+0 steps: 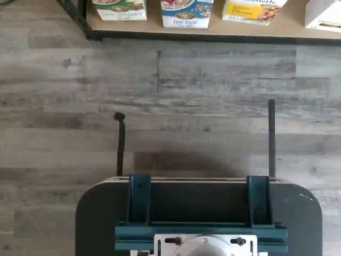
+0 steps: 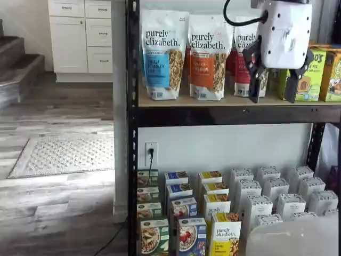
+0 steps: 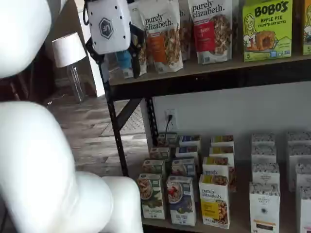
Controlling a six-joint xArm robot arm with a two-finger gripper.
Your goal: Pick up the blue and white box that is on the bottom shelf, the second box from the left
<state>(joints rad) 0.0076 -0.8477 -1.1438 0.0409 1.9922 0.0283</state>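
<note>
Grey wood-plank flooring fills the wrist view, with the front edge of the bottom shelf at the far side of it. Three box fronts stand along that edge: a green-trimmed box, the blue and white box just beside it, and a yellow box next along. Nearer the camera sits the dark mount with teal brackets; both black fingers of the tool show here.

In a shelf view the tool hangs high, level with the granola bags on the upper wood-board tier. Its white body carries two black fingers with a plain gap between them, and nothing is held in that gap. The blue and white box stands upright at the front of the bottom shelf, between the green-trimmed box and the yellow one, well below the tool and off to the side toward the black rack post.

In a shelf view from the other side the tool again sits up by the bag tier, fingers spread and empty, while the blue and white box stands far beneath it, its long axis vertical. By my reading, the coming move turns on a long descent to the lowest tier, then a reach forward to the box's front.
</note>
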